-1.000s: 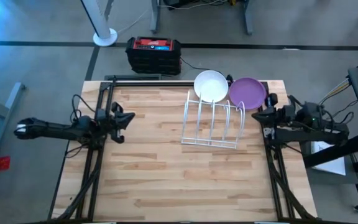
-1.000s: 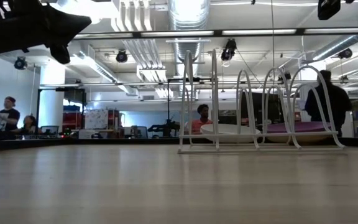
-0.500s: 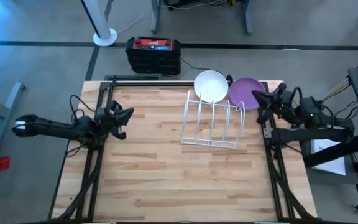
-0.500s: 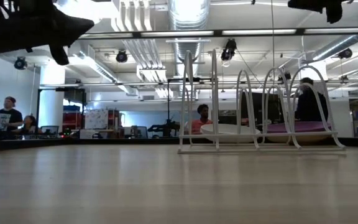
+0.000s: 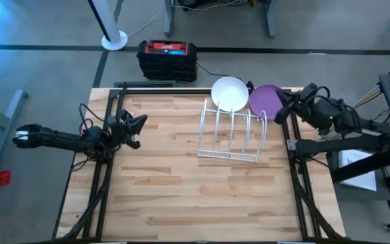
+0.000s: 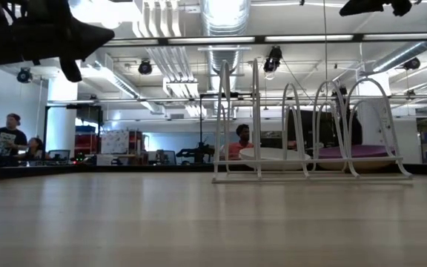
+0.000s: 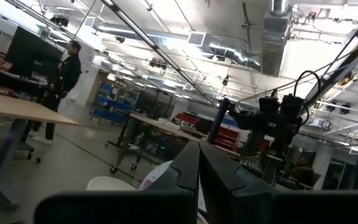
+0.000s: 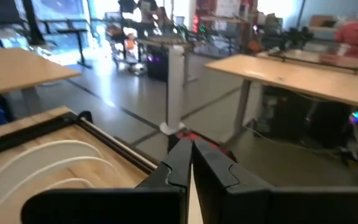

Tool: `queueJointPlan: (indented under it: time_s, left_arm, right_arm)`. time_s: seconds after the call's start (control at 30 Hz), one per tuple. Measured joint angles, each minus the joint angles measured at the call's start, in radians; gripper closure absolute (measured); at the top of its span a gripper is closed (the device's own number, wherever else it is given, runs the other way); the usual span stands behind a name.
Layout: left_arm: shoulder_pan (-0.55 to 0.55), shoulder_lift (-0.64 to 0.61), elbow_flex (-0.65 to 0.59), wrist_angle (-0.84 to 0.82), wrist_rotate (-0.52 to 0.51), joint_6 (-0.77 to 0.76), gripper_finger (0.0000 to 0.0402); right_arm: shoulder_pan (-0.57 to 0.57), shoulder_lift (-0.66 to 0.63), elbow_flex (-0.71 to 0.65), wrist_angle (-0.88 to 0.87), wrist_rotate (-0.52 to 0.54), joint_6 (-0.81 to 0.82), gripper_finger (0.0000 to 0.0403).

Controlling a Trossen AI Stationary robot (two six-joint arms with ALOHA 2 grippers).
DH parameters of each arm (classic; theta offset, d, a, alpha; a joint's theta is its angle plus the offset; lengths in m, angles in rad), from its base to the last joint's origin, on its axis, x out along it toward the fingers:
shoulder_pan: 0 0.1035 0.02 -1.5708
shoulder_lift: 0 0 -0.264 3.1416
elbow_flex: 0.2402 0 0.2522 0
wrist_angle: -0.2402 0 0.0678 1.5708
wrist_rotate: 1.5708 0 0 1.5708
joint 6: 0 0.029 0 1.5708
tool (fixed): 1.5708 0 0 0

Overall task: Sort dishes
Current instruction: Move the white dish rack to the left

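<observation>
Your right gripper hangs over the right rim of the purple plate, at the table's far right corner. In the right wrist view its 2 fingers are pressed together with nothing between them. The purple plate lies flat on the table, just behind the right end of the white wire rack, and the white plate lies beside it on its left, the 2 rims touching or nearly so. Neither dish stands in the rack's slots.

Your left gripper waits over the table's left edge, well apart from both dishes. Its fingers are also closed and empty.

Against 1 second ago, the right arm has swung from beside the rack's right end toward the far corner, and its gripper now overlaps the purple plate's rim from above. The left gripper has barely shifted. The 2 plates and the rack lie where they were.

The low view shows what the high view cannot: both plates rest flat on the tabletop behind the rack's arches, and the right gripper sits high above them, clear of the purple plate. People are in the room beyond. The high view shows the red and black box on the floor behind the table.
</observation>
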Motion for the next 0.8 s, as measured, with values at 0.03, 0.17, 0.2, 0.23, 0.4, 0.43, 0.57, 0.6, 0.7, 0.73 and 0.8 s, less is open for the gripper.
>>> queueJointPlan:
  time_s: [0.03,0.17,0.2,0.23,0.4,0.43,0.57,0.6,0.7,0.73,0.8]
  left_arm:
    - [0.0,0.0,0.0,0.004,0.0,0.0,0.0401]
    - [0.0,0.0,0.0,0.006,0.0,0.0,0.0401]
    - [0.0,-0.001,0.0,0.006,0.0,0.0,0.0401]
    - [0.0,-0.002,0.0,0.006,0.0,0.0,0.0401]
    - [0.0,-0.003,0.0,0.007,0.0,0.0,0.0401]
    - [0.0,-0.003,0.0,0.008,0.0,0.0,0.0401]
    - [0.0,-0.003,0.0,0.009,0.0,0.0,0.0401]
    - [0.0,-0.003,0.0,0.009,0.0,0.0,0.0401]
    - [0.0,-0.003,0.0,0.009,0.0,0.0,0.0401]
    - [0.0,-0.003,0.0,0.009,0.0,0.0,0.0401]
    - [0.0,-0.003,0.0,0.009,0.0,0.0,0.0401]
  right_arm:
    - [-0.01,0.01,0.019,-0.029,0.0,0.015,0.0394]
    - [-0.062,0.053,0.078,-0.127,0.0,0.052,0.0394]
    - [-0.079,0.064,0.09,-0.144,0.0,0.055,0.0394]
    - [-0.095,0.076,0.101,-0.156,0.0,0.055,0.0394]
    - [-0.197,0.129,0.13,-0.185,-0.028,0.041,0.0394]
    - [-0.221,0.14,0.133,-0.187,-0.035,0.034,0.0394]
    - [-0.334,0.189,0.142,-0.19,-0.047,-0.005,0.0394]
    - [-0.364,0.202,0.143,-0.19,-0.06,-0.014,0.0394]
    - [-0.472,0.246,0.143,-0.19,-0.137,-0.033,0.0394]
    - [-0.51,0.265,0.143,-0.19,-0.179,-0.037,0.0394]
    - [-0.592,0.305,0.143,-0.19,-0.283,-0.045,0.0394]
